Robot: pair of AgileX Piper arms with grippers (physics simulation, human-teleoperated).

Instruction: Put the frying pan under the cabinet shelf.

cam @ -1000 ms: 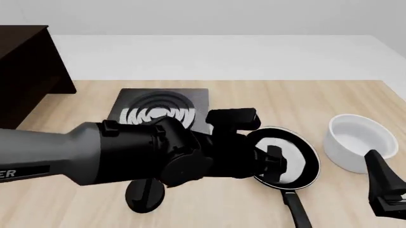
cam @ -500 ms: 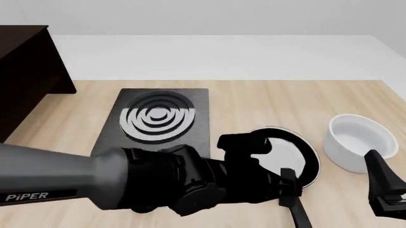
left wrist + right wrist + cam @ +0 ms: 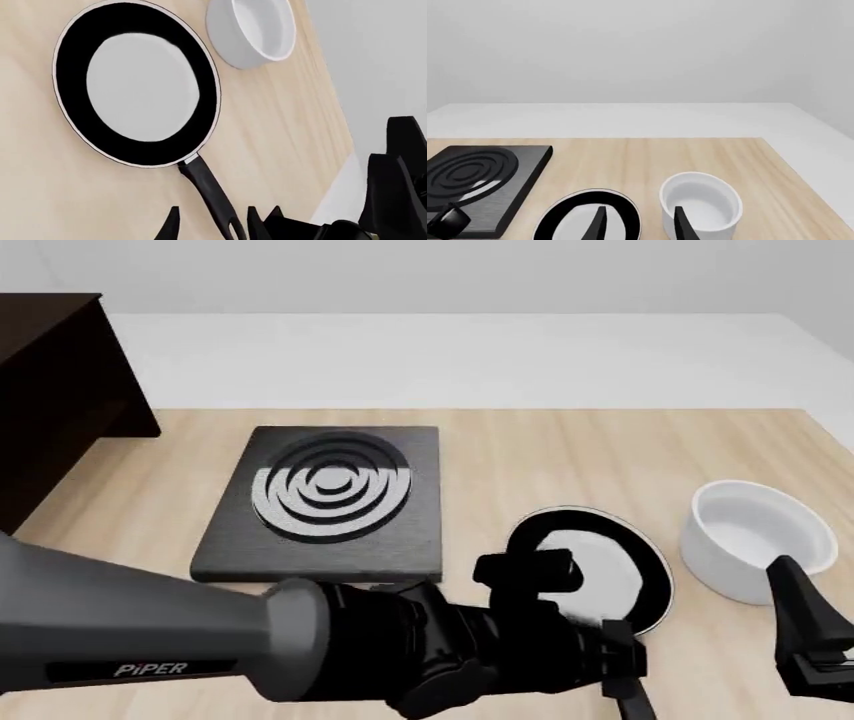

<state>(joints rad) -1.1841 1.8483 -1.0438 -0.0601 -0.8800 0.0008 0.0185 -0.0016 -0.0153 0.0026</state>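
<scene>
The frying pan [image 3: 603, 562] lies flat on the table at the front right, its long black handle [image 3: 629, 699] pointing toward the near edge. My left arm partly covers the pan's near left side. In the left wrist view the pan [image 3: 137, 82] shows whole, and my left gripper [image 3: 212, 226] is open with one finger on each side of the handle [image 3: 208, 192], near its end. My right gripper [image 3: 811, 640] hangs open at the front right edge, holding nothing, and its fingers [image 3: 599, 222] frame the gap between the pan [image 3: 570, 220] and the bowl. The dark cabinet shelf [image 3: 54, 390] stands at the far left.
A white bowl [image 3: 755, 536] sits just right of the pan, also in both wrist views [image 3: 257, 30] [image 3: 700, 201]. A black square stove plate [image 3: 327, 502] with grey rings lies between the pan and the cabinet. The table's right edge is close to the bowl.
My left arm has swung toward the near edge, uncovering the stove plate and most of the pan. Its gripper went from over the pan's bowl to the handle. The right gripper stayed still.
</scene>
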